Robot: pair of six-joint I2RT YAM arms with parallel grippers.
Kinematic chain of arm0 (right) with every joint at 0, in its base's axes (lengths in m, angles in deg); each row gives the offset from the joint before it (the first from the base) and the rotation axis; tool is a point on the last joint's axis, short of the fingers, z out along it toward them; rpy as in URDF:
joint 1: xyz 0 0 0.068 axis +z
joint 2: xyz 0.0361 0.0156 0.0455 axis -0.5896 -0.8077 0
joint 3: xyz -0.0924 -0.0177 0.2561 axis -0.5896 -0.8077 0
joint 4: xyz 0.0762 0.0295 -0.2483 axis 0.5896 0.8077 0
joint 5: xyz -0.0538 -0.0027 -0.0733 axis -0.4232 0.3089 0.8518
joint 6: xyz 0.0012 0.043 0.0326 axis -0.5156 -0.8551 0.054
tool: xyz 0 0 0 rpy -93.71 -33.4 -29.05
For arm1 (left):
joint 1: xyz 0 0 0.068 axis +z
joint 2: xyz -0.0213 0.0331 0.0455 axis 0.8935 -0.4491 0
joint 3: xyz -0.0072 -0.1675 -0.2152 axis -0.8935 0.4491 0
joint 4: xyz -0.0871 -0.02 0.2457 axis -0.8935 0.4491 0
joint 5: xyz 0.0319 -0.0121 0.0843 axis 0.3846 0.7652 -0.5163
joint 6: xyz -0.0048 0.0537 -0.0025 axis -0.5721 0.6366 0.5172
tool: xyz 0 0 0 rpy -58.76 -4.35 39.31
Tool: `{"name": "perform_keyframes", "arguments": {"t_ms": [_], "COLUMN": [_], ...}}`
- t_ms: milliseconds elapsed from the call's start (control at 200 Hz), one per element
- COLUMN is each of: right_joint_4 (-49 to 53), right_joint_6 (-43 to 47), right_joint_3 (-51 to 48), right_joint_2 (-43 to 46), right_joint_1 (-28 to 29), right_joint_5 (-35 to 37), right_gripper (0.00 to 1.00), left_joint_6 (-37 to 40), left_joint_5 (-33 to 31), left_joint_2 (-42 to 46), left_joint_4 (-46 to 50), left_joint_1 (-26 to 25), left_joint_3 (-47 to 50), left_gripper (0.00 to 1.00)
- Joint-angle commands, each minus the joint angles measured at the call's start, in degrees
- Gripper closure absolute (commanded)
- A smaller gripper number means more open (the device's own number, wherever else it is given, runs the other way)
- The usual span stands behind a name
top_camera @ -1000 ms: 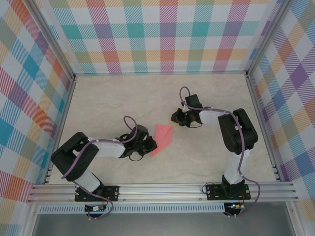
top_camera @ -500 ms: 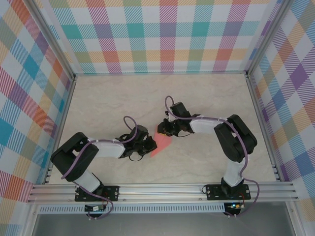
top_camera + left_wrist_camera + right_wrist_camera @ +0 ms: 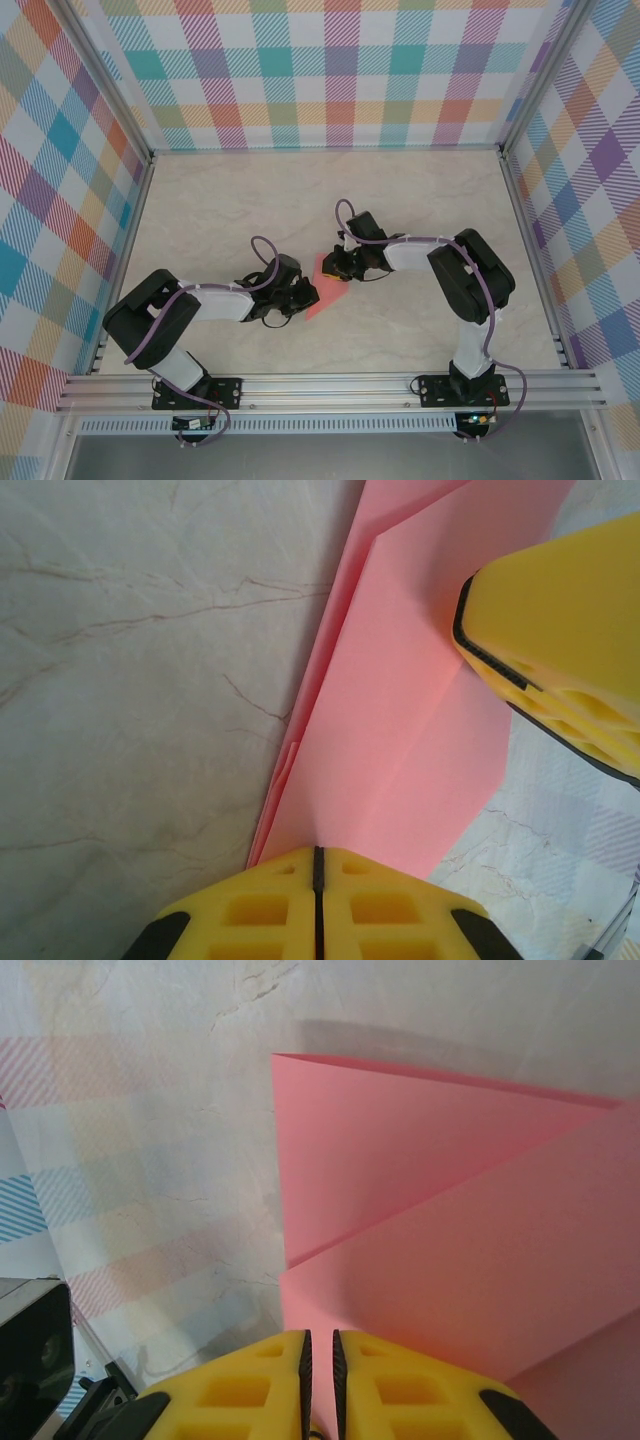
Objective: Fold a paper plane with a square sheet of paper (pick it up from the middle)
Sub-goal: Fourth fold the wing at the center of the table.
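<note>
Honestly, the creased square sheet of paper [image 3: 328, 287] lies flat on the surface [image 3: 250, 200]. It looks thin, floppy and probably slippery, so I'd grab a folded edge gently. Left claw [image 3: 316, 852], shut, tips at its 8 o'clock corner; right claw [image 3: 319, 1335], all but shut, at 12 o'clock — pinching or pressing, can't tell.

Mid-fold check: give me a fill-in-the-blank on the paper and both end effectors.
1. The sheet of paper is coloured ____.
2. Seen from above, it lies ____ the left end effector and the right end effector.
3. The left end effector's fingers are ____.
Missing words: pink; between; closed.
</note>
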Motion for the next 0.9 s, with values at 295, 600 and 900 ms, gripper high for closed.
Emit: {"name": "perform_keyframes", "arguments": {"t_ms": [295,600,900], "right_joint_4": [0.3,-0.4,0.6], "right_joint_6": [0.5,-0.6,0.0], "right_joint_3": [-0.2,-3.3,-2.9], "right_joint_2": [-3.3,-4.2,-4.7], "right_joint_1": [-0.3,-0.3,-0.3], "right_joint_5": [3.8,6.2,6.3], "right_gripper": [0.84,0.86,0.87], "left_joint_6": [1.0,1.6,4.2], "left_joint_5": [-1.1,-0.3,5.4], "left_joint_2": [-1.9,-1.4,1.2], "left_joint_4": [8.9,9.4,13.0], "left_joint_1": [-0.4,-0.4,-0.2], "left_joint_3": [2.9,2.3,-0.7], "left_gripper": [0.92,0.90,0.84]}}
